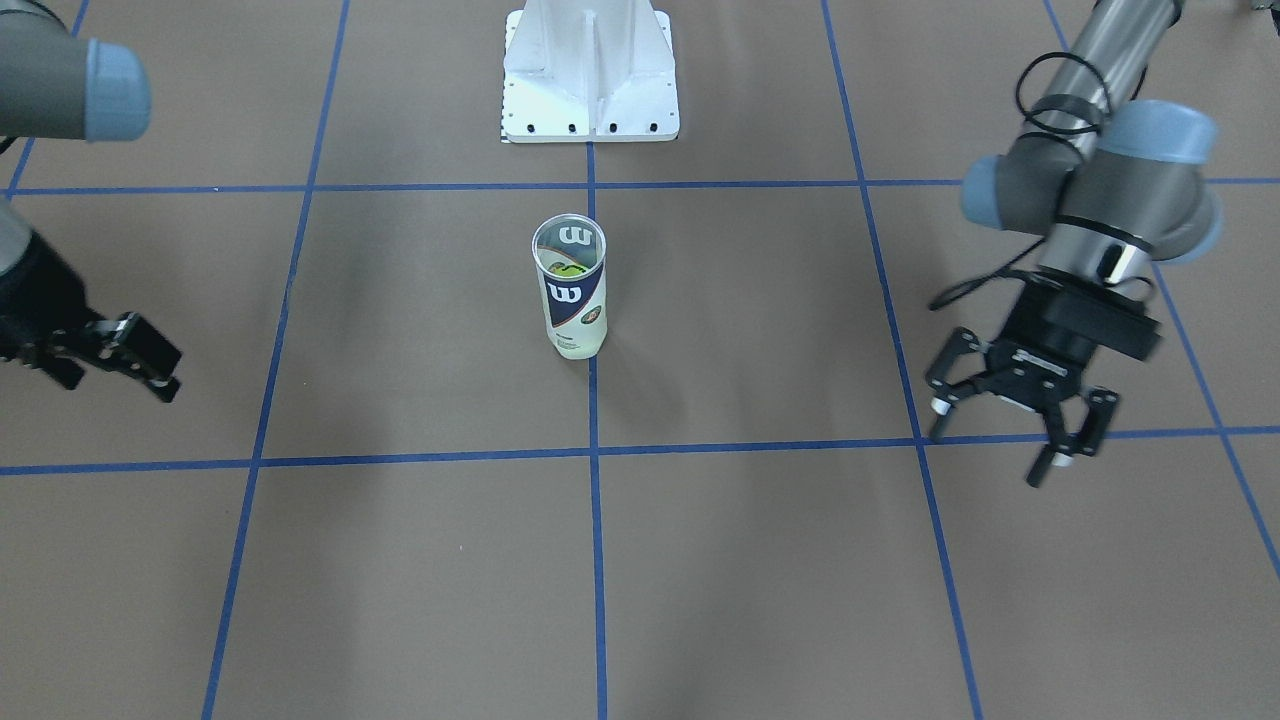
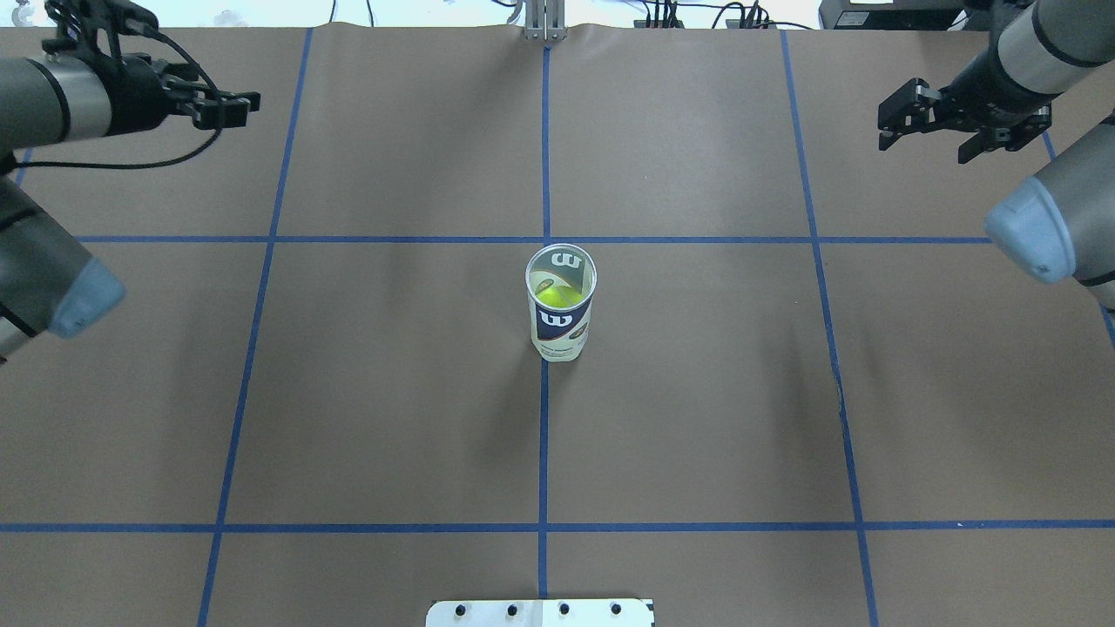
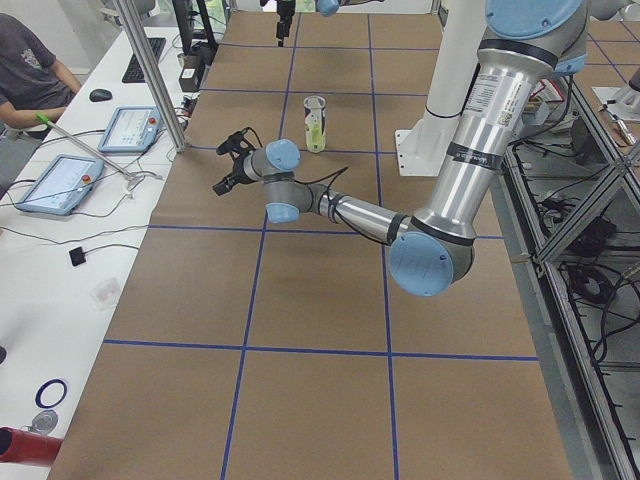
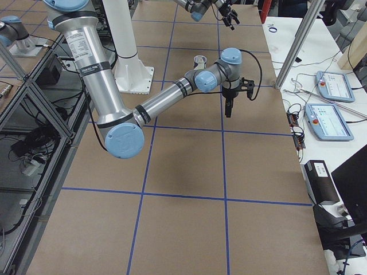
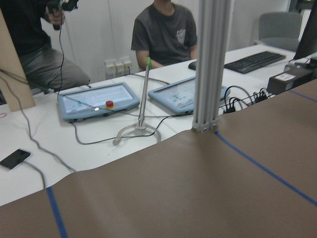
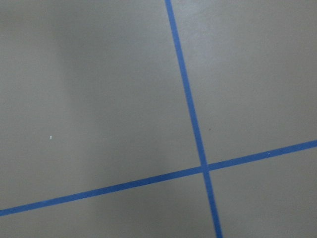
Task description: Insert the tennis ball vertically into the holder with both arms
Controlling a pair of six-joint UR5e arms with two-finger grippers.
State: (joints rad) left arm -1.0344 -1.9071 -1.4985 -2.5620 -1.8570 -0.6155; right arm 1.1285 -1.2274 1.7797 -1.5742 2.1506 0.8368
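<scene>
The holder (image 2: 561, 318), a clear can with a navy and white "W" label, stands upright and open-topped at the table's centre, also seen in the front view (image 1: 575, 300). A yellow-green tennis ball (image 2: 556, 297) sits inside it. My left gripper (image 1: 1010, 425) hovers open and empty far to the holder's side, at the far left in the overhead view (image 2: 231, 109). My right gripper (image 2: 936, 126) hangs open and empty at the far right in the overhead view, partly cut off in the front view (image 1: 150, 365). Neither wrist view shows fingers or the holder.
The white robot base plate (image 1: 590, 100) stands behind the holder. Blue tape lines (image 2: 544, 435) grid the brown table. Beyond the far edge are an aluminium post (image 5: 210, 64), tablets (image 5: 96, 99), cables, and seated people (image 5: 168, 29).
</scene>
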